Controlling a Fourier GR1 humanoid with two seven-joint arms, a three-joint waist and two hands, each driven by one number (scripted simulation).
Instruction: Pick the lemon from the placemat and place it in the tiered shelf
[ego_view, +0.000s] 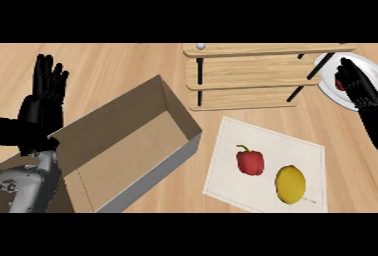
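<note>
1. The lemon is lying on the placemat, just beside a red pepper, with no hand touching it.
2. The right hand is hanging over a white plate at the right edge, fingers curled around a red pepper.
3. The left hand is resting at the left edge, fingers up and spread.
4. The shelf is standing beyond the placemat, with an open box sitting left of both.
</note>
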